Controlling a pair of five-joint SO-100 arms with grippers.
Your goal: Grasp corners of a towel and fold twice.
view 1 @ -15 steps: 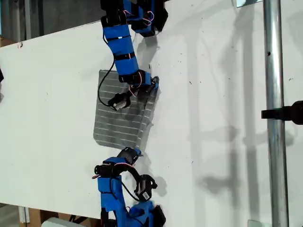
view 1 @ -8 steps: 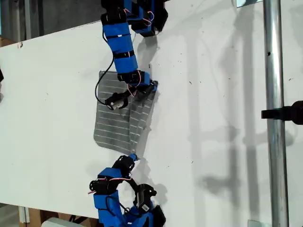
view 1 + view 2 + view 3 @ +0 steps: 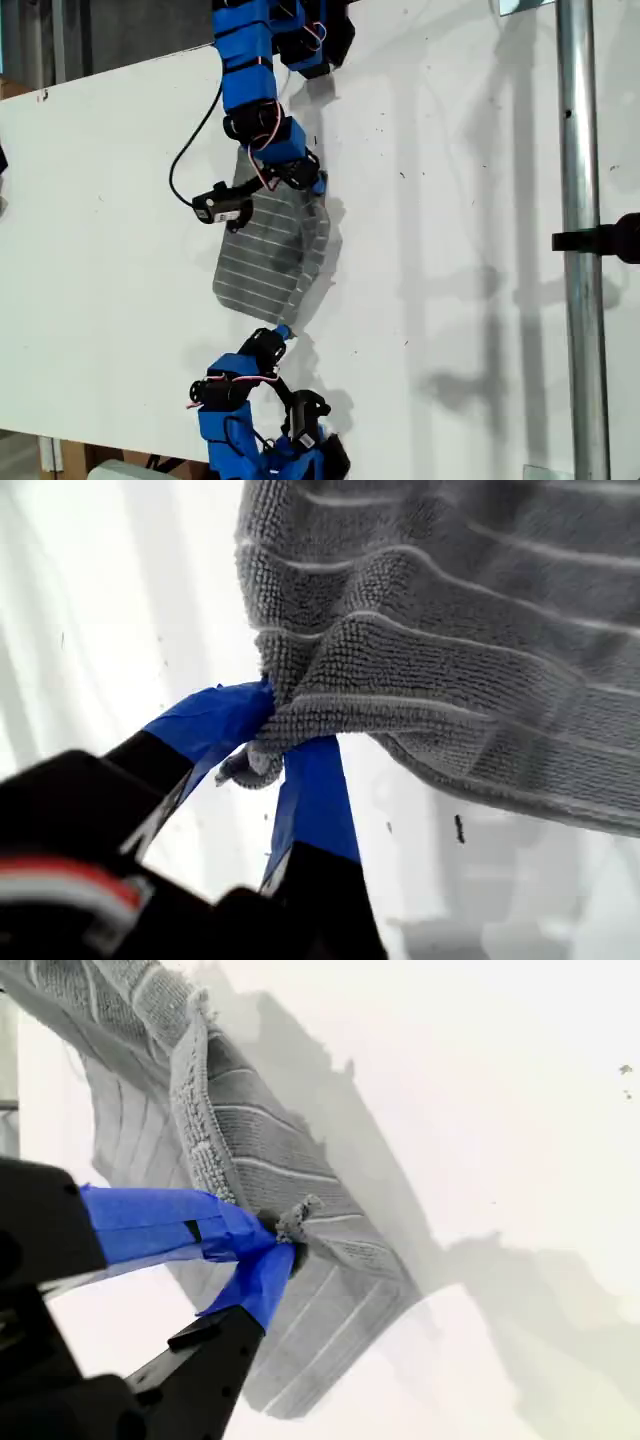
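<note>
**Both corners pinched, towel lifted for a fold**

While each arm holds a corner, the grey striped towel (image 3: 268, 255) hangs above the white table (image 3: 460, 250), a little toward the exterior view's left of centre, between the two arms. My first gripper (image 3: 272, 742) is clenched on one corner (image 3: 262, 762): the blue-taped jaws meet on a small bunched tip of terry pile, and the cloth rises away from them in a lifted sheet with the table visible beneath. My second gripper (image 3: 272, 1242) is likewise closed on another corner (image 3: 296, 1218), a little tuft poking out past the jaws, with the cloth doubled over itself behind and casting a shadow on the table.

Which arm in the exterior view belongs to which wrist camera I cannot settle. One arm reaches down from the top of that view with its gripper (image 3: 312, 185) at the towel's upper edge; the other comes up from the bottom with its tip (image 3: 283, 331) at the lower edge.

Gripping at the very tips seems deliberate: it leaves the body of the cloth free to drape and roll over, so an edge can be carried across as one line. Judging by the doubled layer, a fold appears to be under way, not finished. Uneven travel between the arms would likely skew the crease.
</note>
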